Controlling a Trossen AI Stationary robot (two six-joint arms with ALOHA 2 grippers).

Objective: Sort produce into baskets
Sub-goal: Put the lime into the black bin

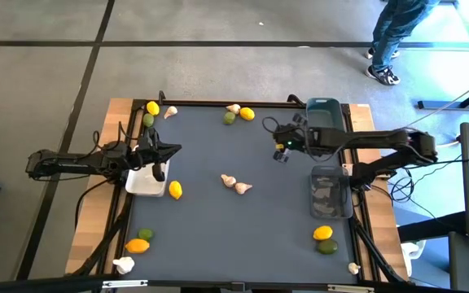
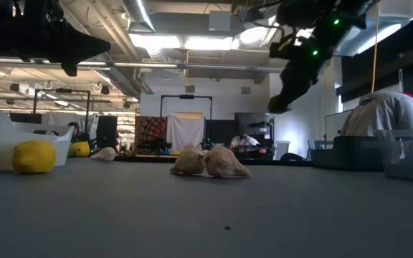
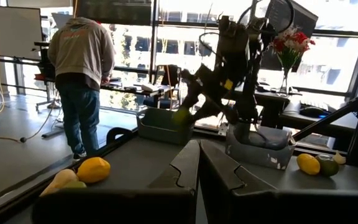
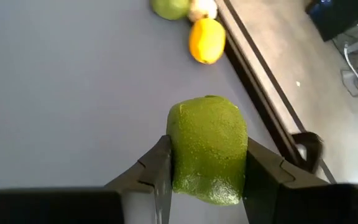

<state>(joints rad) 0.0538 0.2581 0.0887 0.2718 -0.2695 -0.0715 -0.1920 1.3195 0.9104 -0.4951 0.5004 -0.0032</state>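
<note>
2 dark arms reach over the grey table (image 1: 243,236). The right gripper (image 4: 205,163) hangs in the air above the table's far right part, near the blue-grey basket (image 1: 323,114), and pinches a green lime (image 4: 207,148) between its 2 fingers (image 4: 156,167); in the right wrist view the lime fills the gap from pad to pad. Below it, by the far edge, lie a lemon (image 4: 207,40), another lime (image 4: 171,7) and what is probably a garlic bulb (image 4: 202,9), though only part of it shows.

The left gripper (image 1: 163,156) sits at the table's left edge over the white basket (image 1: 143,182), its fingers (image 3: 185,167) pressed together and holding nothing. A lemon (image 1: 175,190) lies just beside that basket's right side.

2 garlic bulbs (image 1: 236,184) lie near the middle of the table, touching or nearly so. The dark grey basket (image 1: 330,192) stands at the right edge, with a lemon (image 1: 322,233) and a lime (image 1: 326,247) near the front right corner. At the far left corner are a lemon (image 1: 152,107), a lime (image 1: 148,120) and a garlic bulb (image 1: 170,112). At the front left corner sit a lemon (image 1: 138,245), a lime (image 1: 145,234) and a garlic bulb (image 1: 124,264).

A person (image 3: 79,74) stands beyond the table's far side.
</note>
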